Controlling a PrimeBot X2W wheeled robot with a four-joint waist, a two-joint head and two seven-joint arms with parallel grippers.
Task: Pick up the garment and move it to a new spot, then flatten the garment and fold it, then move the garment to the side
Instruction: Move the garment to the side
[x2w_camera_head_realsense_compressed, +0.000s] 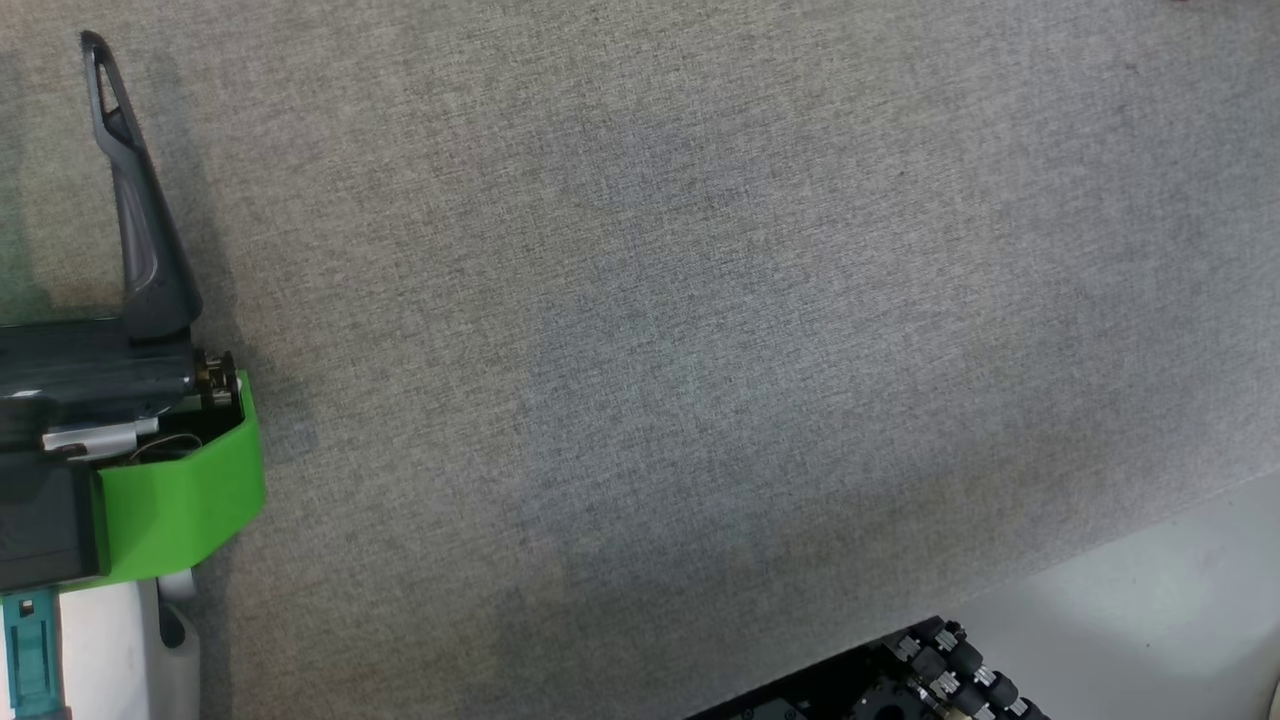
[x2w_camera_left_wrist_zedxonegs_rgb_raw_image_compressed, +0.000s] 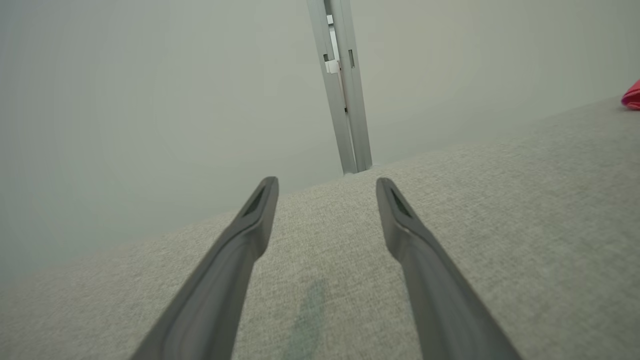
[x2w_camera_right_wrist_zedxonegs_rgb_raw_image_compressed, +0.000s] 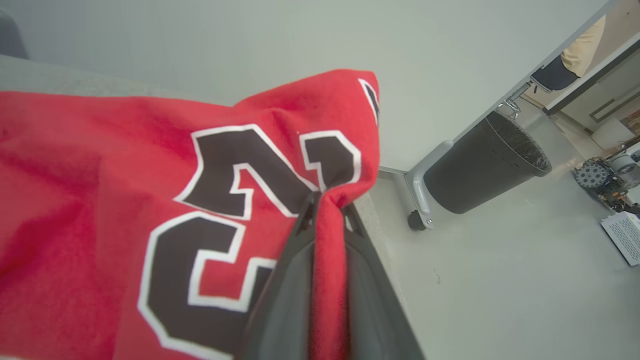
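While left claw (x2w_camera_left_wrist_zedxonegs_rgb_raw_image_compressed: 326, 186) gapes, garment (x2w_camera_right_wrist_zedxonegs_rgb_raw_image_compressed: 100, 150) sits pinched in right claw (x2w_camera_right_wrist_zedxonegs_rgb_raw_image_compressed: 329, 205)

Bright, even, diffuse; soft shadow patches on grey tabletop (x2w_camera_head_realsense_compressed: 640, 330); close fingers (x2w_camera_left_wrist_zedxonegs_rgb_raw_image_compressed: 215, 295) blurred; wide-angle stretch at edges.

Head view down on grey tabletop (x2w_camera_head_realsense_compressed: 700, 300), left wrist low along it

Left gripper (x2w_camera_left_wrist_zedxonegs_rgb_raw_image_compressed: 326, 184): long dark-grey fingers (x2w_camera_head_realsense_compressed: 140, 230) with slotted tips; bright green housing (x2w_camera_head_realsense_compressed: 185, 490); brass fitting (x2w_camera_head_realsense_compressed: 213, 375); teal clip (x2w_camera_head_realsense_compressed: 30, 650).
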